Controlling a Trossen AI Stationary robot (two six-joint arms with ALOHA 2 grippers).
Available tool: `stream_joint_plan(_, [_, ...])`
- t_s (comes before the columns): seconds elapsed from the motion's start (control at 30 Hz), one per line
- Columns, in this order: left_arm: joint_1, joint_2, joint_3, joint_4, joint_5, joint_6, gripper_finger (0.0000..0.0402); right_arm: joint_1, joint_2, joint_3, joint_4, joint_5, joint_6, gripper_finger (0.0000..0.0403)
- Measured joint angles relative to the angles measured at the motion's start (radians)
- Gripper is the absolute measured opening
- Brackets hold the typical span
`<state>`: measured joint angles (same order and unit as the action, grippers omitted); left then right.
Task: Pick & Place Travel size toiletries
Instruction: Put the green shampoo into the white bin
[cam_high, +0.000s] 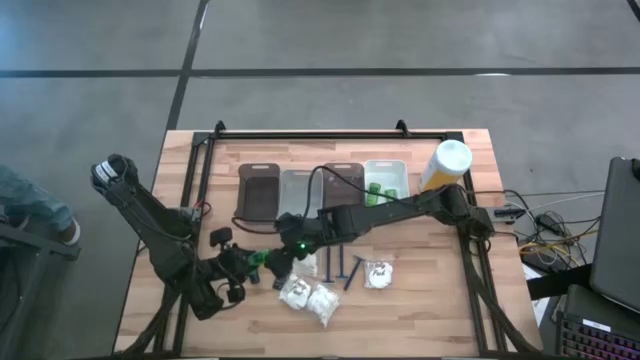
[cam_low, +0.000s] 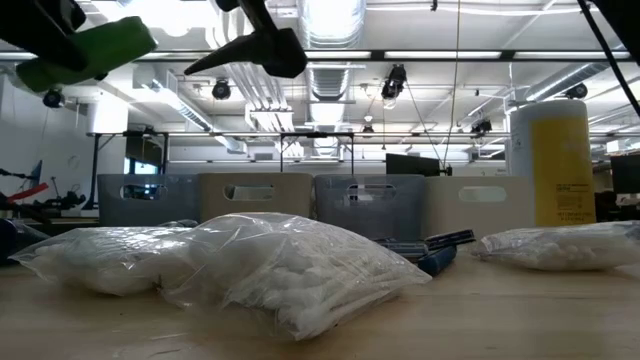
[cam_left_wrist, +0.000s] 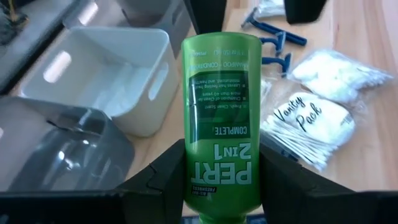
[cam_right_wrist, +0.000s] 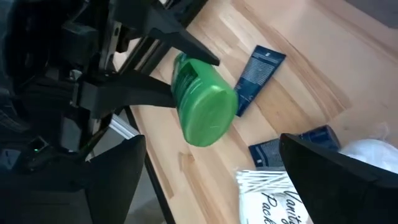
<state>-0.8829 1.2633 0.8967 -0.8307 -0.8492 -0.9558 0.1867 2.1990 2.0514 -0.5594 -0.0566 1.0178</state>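
A bright green bottle (cam_left_wrist: 217, 118) hangs above the table's near left part, with my left gripper (cam_high: 250, 263) shut on it. In the low view the bottle (cam_low: 90, 50) shows at the top left, well above the table. My right gripper (cam_right_wrist: 224, 186) reaches across from the right and stands open just off the bottle's round free end (cam_right_wrist: 208, 118), touching nothing. White wrapped packets (cam_high: 310, 297) and blue razors (cam_high: 345, 268) lie on the table beside the grippers. Two dark tubes (cam_right_wrist: 261, 71) lie flat on the wood below the bottle. My left gripper pinches the green bottle's two sides (cam_left_wrist: 193, 186) between its two fingers, at the end nearest the wrist. The fingers (cam_left_wrist: 155, 183) run along the bottle, slanting down toward the table's right. The bottle sticks out forward past them, lifted clear of the table.
Four bins (cam_high: 298, 188) stand in a row at the back; the rightmost (cam_high: 385, 180) holds green bottles. A yellow canister (cam_high: 445, 165) with a white lid stands right of them. A further packet (cam_high: 378, 272) lies to the right. Bare wood shows along the near edge.
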Motion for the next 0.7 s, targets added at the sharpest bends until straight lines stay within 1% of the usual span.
stream_joint_plan(0.2, [0.022, -0.003, 0.000, 0.023, -0.010, 0.070, 0.0161, -0.013, 0.014, 0.000, 0.084, -0.004, 0.004, 0.0363])
stream_joint_plan(0.33, [0.043, -0.004, 0.000, 0.055, -0.012, 0.120, 0.0161, -0.015, 0.028, 0.000, 0.087, -0.004, 0.022, 0.0363])
stream_joint_plan(0.5, [0.055, -0.004, 0.000, 0.074, -0.012, 0.120, 0.0161, -0.015, 0.035, 0.000, 0.089, -0.003, 0.029, 0.0363])
stream_joint_plan(0.6, [0.054, -0.004, 0.000, 0.079, -0.011, 0.120, 0.0161, -0.016, 0.035, 0.000, 0.089, 0.014, 0.030, 0.0363])
stream_joint_plan(0.7, [0.055, -0.004, 0.000, 0.079, -0.011, 0.119, 0.0161, -0.015, 0.035, 0.000, 0.091, 0.016, 0.030, 0.0350])
